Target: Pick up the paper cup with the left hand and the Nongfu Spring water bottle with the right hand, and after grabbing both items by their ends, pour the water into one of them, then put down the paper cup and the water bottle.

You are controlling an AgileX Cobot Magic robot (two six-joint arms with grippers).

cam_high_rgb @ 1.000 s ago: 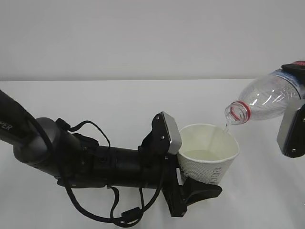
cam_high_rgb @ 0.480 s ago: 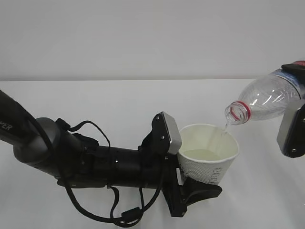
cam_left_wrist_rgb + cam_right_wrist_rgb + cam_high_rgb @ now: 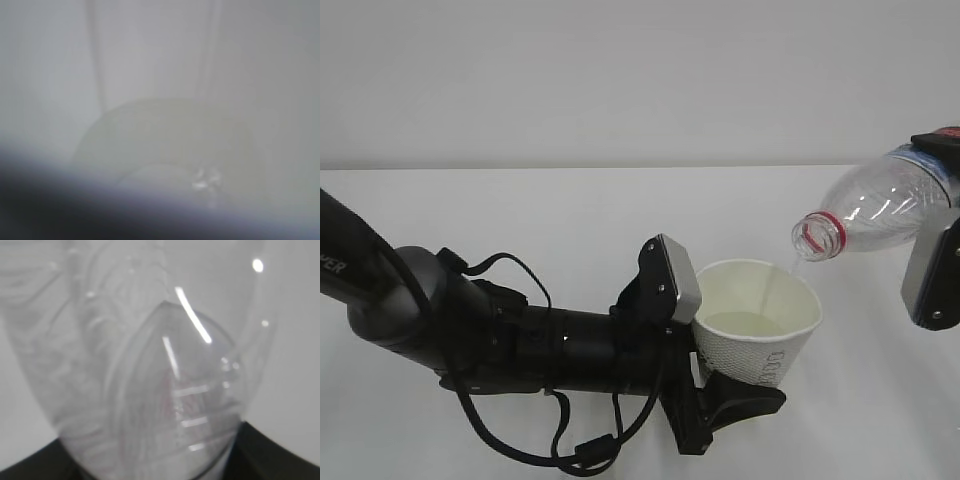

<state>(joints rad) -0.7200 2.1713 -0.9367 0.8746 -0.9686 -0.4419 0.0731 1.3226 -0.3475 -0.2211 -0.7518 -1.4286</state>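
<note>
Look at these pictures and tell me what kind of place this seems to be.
Probably a robot test bench or lab rather than a kitchen: a bare white table against a plain grey wall, with two robot grippers pouring from a water bottle into a paper cup.

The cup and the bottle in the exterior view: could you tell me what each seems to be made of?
The paper cup: apparently matte white paper, opaque, with printed grey text on its side. The water bottle: clear, glossy plastic by the look; the background shows through it, it carries highlights, and its neck ring is red.
</note>
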